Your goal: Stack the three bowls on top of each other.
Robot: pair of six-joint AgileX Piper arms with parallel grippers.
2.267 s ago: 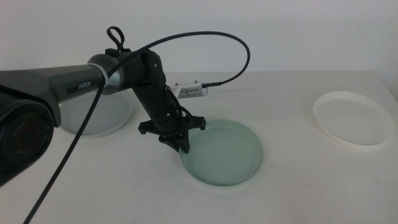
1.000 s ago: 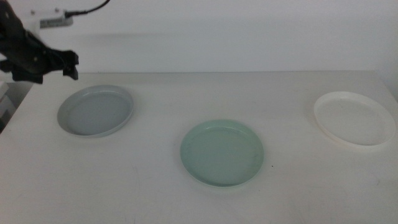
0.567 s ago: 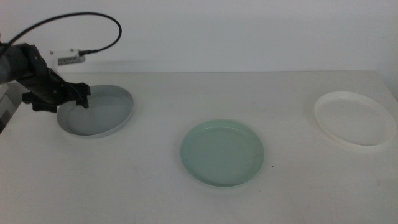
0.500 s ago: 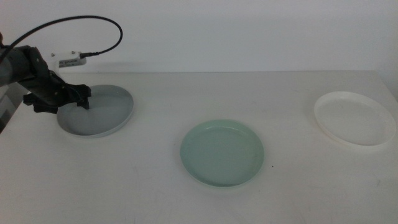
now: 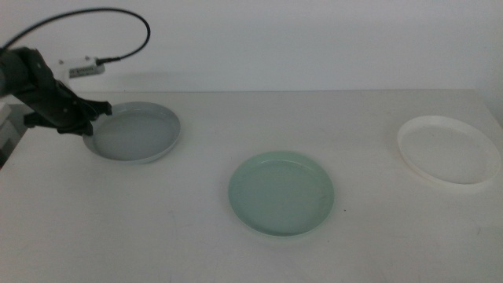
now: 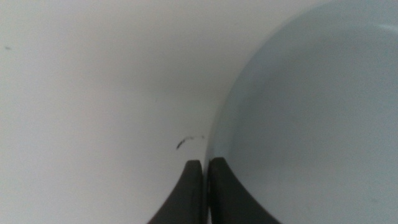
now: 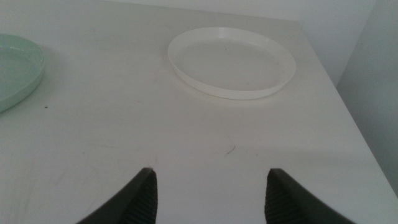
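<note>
The grey-blue bowl [image 5: 134, 131] sat at the far left of the white table [image 5: 196, 244], open side up; being round, it had no long axis to speak of, and from the middle view its far rim looked slightly higher than its near rim, though whether it was truly tilted or lifted could not be told. The left gripper [image 5: 88, 119] was at the bowl's left edge, its two dark jaws pressed together on the rim, as the left wrist view showed with the jaws nearly touching and the rim [image 6: 214, 134] running between them. A small dark mark [image 6: 181, 144] lay on the table just beside that rim. The left arm [image 5: 35, 86] reached in from the left side, with a black cable [image 5: 102, 16] arching above it to a small white module [image 5: 85, 68]. The mint green bowl [image 5: 280, 192] rested flat near the middle of the table, open side up, well apart from the grey-blue one. The white bowl [image 5: 448, 149] lay flat at the far right, also upright and well apart from the others. The right gripper [image 7: 208, 190] waited over the near right part of the table with its jaws spread wide and nothing between them, the white bowl [image 7: 231, 61] ahead of it and an edge of the mint green bowl [image 7: 18, 65] off to one side.
</note>
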